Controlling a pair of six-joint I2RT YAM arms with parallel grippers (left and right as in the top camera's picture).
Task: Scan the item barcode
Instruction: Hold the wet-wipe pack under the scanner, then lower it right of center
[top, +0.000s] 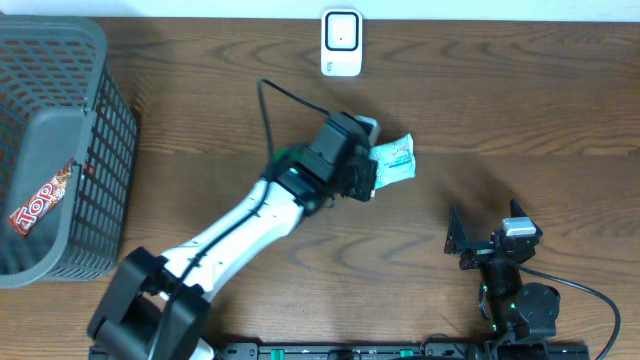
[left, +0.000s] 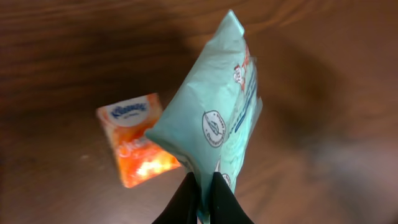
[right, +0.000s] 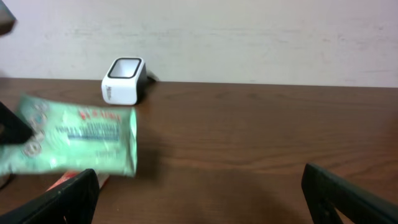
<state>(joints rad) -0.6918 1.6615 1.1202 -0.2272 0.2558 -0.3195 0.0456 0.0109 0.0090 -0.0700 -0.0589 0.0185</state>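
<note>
Two sets: left fingers (left: 191, 198) clamped on green packet (left: 214, 118); right fingers (right: 342, 193) spread wide, empty.

Table (top: 520, 110) between scanner (top: 341, 42) and right gripper (top: 488, 228) is free. Left arm (top: 250, 215) with green pouch (top: 393, 160) crosses the centre; orange pack (left: 138, 138) lies beneath; basket (top: 100, 150) fills left edge.
</note>
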